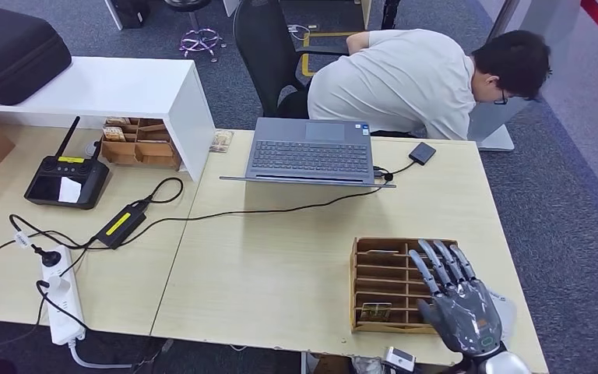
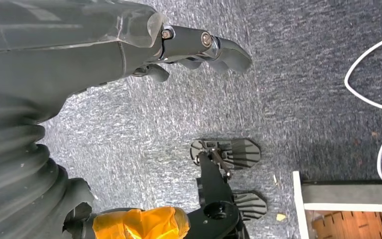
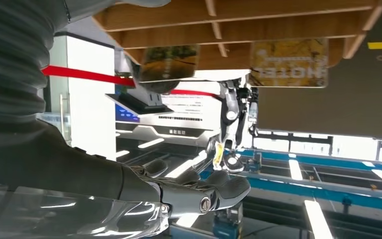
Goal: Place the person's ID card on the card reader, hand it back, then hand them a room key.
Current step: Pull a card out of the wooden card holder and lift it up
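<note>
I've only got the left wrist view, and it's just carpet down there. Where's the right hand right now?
Observer: The right hand hovers over the wooden card rack at the near right corner of the desk, fingers spread, holding nothing.
Operator: Any cards in that rack?
Observer: Yes, the right wrist view shows two, and one is a HOTEL card.
Operator: And the person?
Observer: The person is bent low to one side beyond the laptop.

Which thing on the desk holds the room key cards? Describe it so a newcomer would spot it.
Start at the open laptop and come toward the desk's near edge. There lies a wooden slotted rack under the right hand. A patterned card sits in its nearest slot.
</note>
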### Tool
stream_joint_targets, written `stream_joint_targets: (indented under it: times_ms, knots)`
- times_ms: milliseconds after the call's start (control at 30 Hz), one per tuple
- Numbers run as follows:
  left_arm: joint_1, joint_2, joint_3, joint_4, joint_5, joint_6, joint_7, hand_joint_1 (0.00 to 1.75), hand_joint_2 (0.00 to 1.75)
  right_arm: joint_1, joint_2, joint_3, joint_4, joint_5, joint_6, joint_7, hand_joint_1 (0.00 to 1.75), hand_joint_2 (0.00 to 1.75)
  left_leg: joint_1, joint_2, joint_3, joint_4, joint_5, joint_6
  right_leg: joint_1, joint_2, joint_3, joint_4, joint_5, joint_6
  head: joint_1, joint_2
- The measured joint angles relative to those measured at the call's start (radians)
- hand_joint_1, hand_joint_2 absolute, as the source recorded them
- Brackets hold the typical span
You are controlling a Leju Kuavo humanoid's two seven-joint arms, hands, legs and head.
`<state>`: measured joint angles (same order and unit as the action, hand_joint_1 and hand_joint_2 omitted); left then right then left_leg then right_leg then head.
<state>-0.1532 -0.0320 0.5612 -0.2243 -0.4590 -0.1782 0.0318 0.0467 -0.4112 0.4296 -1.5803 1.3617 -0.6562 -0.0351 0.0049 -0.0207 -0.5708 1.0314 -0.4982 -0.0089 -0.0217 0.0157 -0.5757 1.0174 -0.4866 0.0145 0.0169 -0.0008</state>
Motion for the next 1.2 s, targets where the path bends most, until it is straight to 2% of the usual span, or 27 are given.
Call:
stream_joint_targets:
  times_ms: [233, 500, 600, 733, 833, 967, 1200]
  knots:
    - [-0.007, -0.010, 0.000, 0.000, -0.002, 0.006, 0.008, 0.00, 1.75, -0.069, 0.036, 0.023, 0.062, 0.001, 0.001, -0.008, 0.00, 1.75, 0.000, 0.000, 0.000, 0.000, 0.000, 0.000, 0.000, 0.000, 0.000, 0.000, 0.000, 0.000, 0.000, 0.000]
    - [-0.007, -0.012, 0.000, 0.000, -0.010, 0.008, 0.008, 0.00, 1.75, -0.132, 0.036, 0.041, 0.092, 0.004, 0.042, -0.004, 0.00, 1.75, 0.000, 0.000, 0.000, 0.000, 0.000, 0.000, 0.000, 0.000, 0.000, 0.000, 0.000, 0.000, 0.000, 0.000]
    - [-0.006, -0.012, 0.000, 0.000, -0.012, 0.006, 0.008, 0.00, 1.75, -0.171, 0.008, 0.050, 0.094, -0.017, 0.112, -0.008, 0.00, 1.75, 0.000, 0.000, -0.001, 0.000, 0.000, 0.000, 0.000, 0.000, 0.000, 0.000, 0.000, 0.000, 0.000, 0.000]
    - [-0.005, -0.011, 0.000, 0.000, -0.012, 0.000, 0.006, 0.00, 1.75, -0.277, -0.079, 0.064, 0.094, -0.104, 0.253, -0.055, 0.00, 1.75, -0.001, 0.000, -0.001, 0.001, 0.000, 0.001, -0.001, 0.000, 0.000, 0.000, 0.001, 0.001, 0.000, 0.000]
    - [-0.003, -0.010, 0.000, 0.000, -0.012, -0.006, 0.003, 0.00, 1.75, -0.364, -0.132, 0.070, 0.095, -0.145, 0.312, -0.089, 0.00, 1.75, -0.001, 0.000, -0.001, 0.002, 0.000, 0.001, -0.001, 0.000, 0.000, 0.000, 0.001, 0.001, 0.000, 0.000]
    - [0.000, -0.010, 0.000, 0.000, -0.012, -0.007, -0.002, 0.00, 1.75, -0.432, -0.167, 0.080, 0.097, -0.158, 0.337, -0.101, 0.00, 1.75, -0.001, -0.001, -0.001, 0.002, 0.000, 0.001, -0.001, 0.000, 0.000, 0.000, 0.001, 0.001, 0.000, 0.000]
    - [0.001, -0.010, 0.000, 0.000, -0.012, -0.007, -0.004, 0.00, 1.75, -0.463, -0.187, 0.103, 0.100, -0.160, 0.342, -0.098, 0.00, 1.75, -0.001, -0.001, -0.001, 0.002, 0.000, 0.001, 0.000, 0.000, 0.000, 0.000, 0.001, 0.001, 0.000, 0.000]
